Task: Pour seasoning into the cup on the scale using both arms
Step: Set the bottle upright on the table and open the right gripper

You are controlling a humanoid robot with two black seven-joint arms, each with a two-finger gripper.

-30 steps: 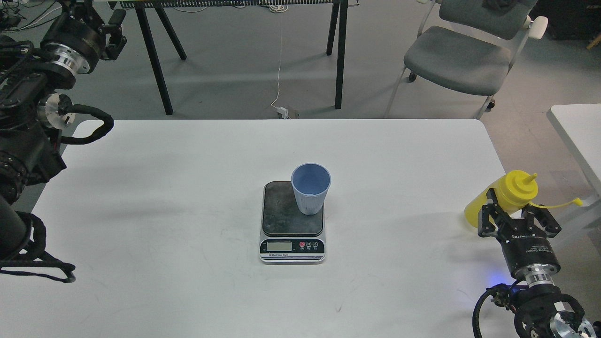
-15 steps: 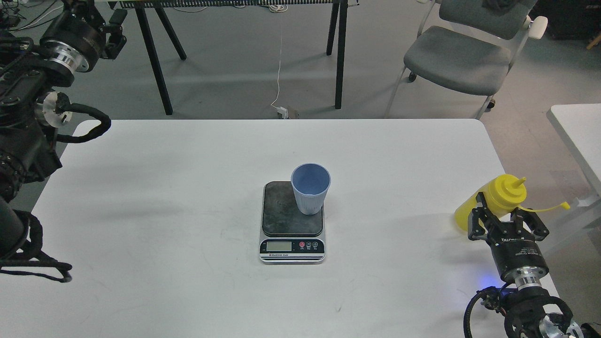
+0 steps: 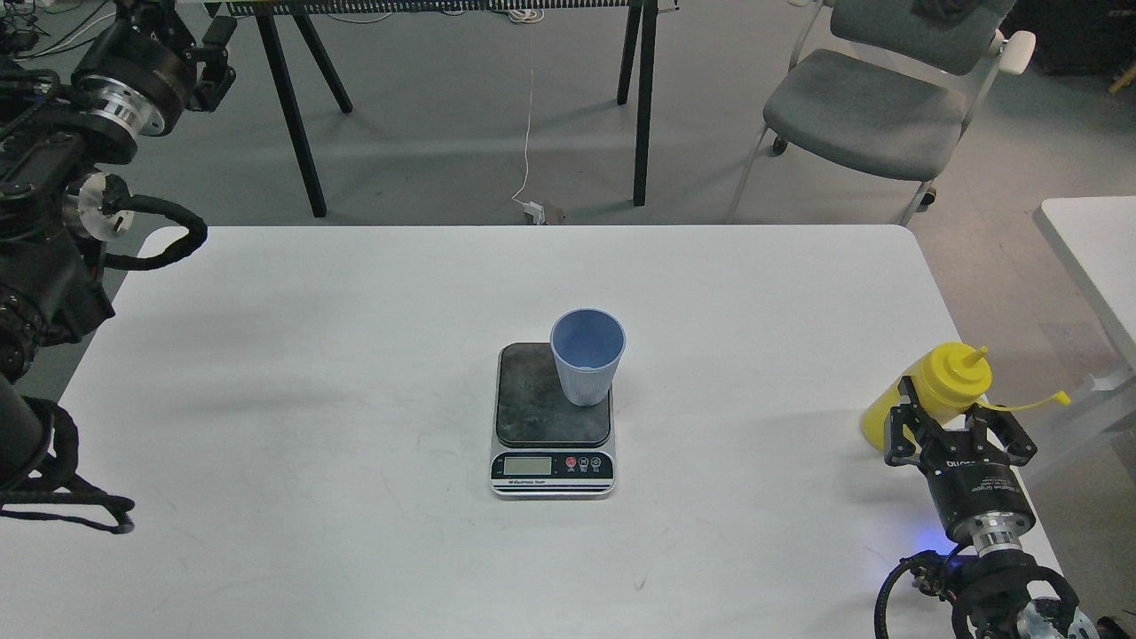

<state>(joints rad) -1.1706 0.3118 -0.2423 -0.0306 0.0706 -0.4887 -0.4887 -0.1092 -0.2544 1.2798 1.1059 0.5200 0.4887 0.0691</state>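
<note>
The light-blue ribbed cup stands upright and empty on the back right corner of the scale, in the middle of the white table. The yellow seasoning bottle is at the table's right edge, tilted a little, nozzle pointing up and right, with its cap strap hanging off to the right. My right gripper is opening around the bottle's body from the near side. My left gripper is raised at the far left, beyond the table's back edge, its fingers apart and empty.
A grey chair stands behind the table at the back right. Black stand legs are behind the table's back edge. A second white table is to the right. My left arm's cable loop hangs over the table's back left corner.
My right gripper has moved left and down with the yellow bottle, and the bottle stands more upright. My left arm has hardly moved.
</note>
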